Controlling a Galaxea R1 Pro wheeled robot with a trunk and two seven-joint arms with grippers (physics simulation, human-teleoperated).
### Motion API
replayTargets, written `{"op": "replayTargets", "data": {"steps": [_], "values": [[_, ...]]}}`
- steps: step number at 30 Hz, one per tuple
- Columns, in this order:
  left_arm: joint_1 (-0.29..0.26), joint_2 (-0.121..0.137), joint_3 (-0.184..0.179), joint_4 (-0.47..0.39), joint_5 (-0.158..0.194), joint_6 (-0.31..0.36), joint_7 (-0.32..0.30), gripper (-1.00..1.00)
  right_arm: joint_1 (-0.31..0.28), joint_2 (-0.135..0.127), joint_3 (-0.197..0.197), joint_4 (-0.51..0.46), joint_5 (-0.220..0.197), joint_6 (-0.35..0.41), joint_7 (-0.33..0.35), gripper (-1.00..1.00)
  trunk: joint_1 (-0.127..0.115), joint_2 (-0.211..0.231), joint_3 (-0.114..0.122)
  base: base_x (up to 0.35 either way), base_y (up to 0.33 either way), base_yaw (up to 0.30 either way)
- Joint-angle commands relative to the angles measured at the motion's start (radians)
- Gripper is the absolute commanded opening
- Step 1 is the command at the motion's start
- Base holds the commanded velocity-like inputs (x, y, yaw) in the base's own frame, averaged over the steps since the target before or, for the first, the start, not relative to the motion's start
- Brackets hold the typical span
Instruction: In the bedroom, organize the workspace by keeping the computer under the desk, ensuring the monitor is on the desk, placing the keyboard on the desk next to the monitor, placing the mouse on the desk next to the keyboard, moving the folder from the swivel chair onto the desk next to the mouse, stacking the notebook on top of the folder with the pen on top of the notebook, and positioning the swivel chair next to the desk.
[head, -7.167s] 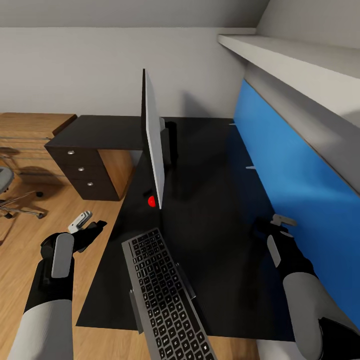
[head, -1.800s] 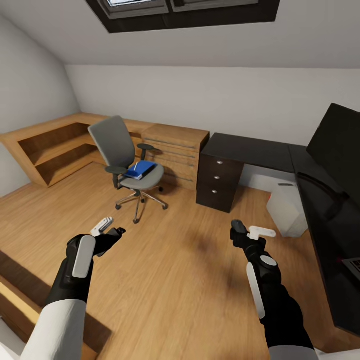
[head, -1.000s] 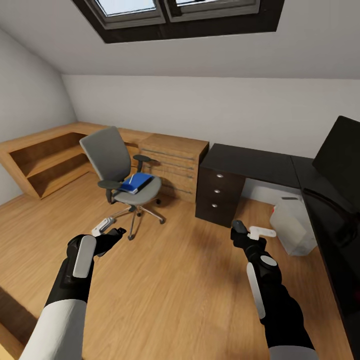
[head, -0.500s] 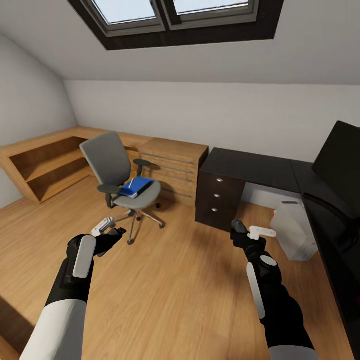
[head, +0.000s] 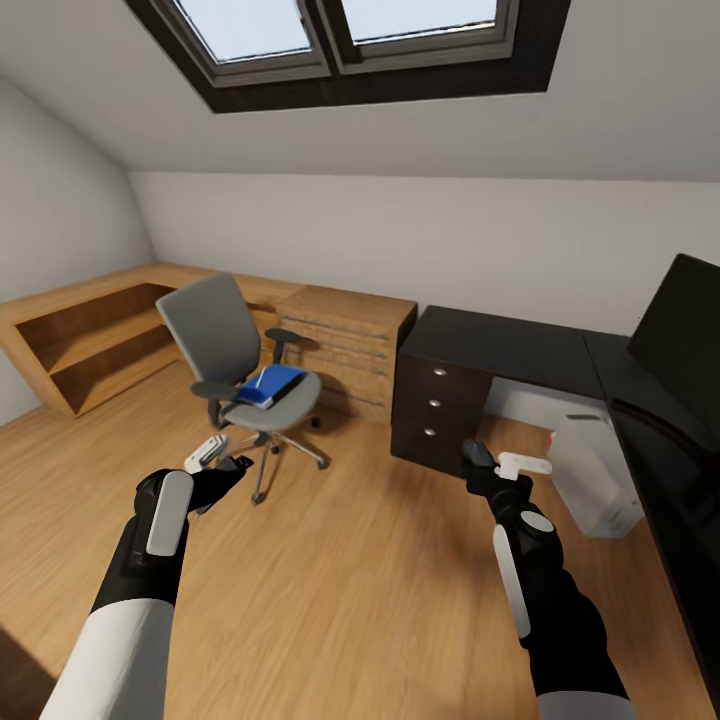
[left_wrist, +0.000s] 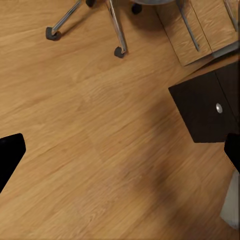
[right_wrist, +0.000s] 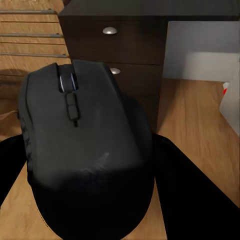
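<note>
While the robot stands out on the open floor, the right gripper (head: 487, 468) is clamped on the mouse (right_wrist: 82, 150), carried clear of the desk (head: 505, 346), presumably for placement beside the keyboard. The left gripper (head: 222, 462) is spread wide and carries nothing, probably kept free for the folder (head: 268, 385), which lies on the seat of the swivel chair (head: 225, 345), well apart from the desk. The computer (head: 595, 485) sits on the floor at the desk's edge. The monitor (head: 685, 330) is cut off by the frame. A notebook or pen on the folder cannot be resolved.
</note>
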Motion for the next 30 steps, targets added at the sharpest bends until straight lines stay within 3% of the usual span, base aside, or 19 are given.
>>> {"op": "replayTargets", "data": {"steps": [1, 24, 30], "values": [[-0.001, -0.001, 0.002, -0.001, 0.011, 0.003, 0.009, 1.00, -0.001, 0.001, -0.001, -0.001, 0.003, 0.006, 0.002, -1.00, 0.001, -0.001, 0.001, 0.315, -0.073, 0.000], [0.000, -0.003, 0.002, -0.001, 0.009, 0.003, 0.008, 1.00, 0.002, 0.001, -0.001, -0.004, 0.003, -0.023, 0.000, -1.00, 0.001, -0.001, 0.037, 0.323, -0.015, 0.000], [-0.001, -0.018, 0.002, -0.001, 0.006, 0.002, 0.009, 1.00, 0.002, 0.000, -0.001, -0.004, 0.004, -0.023, 0.000, -1.00, 0.001, -0.001, 0.046, 0.329, -0.001, 0.024]]}}
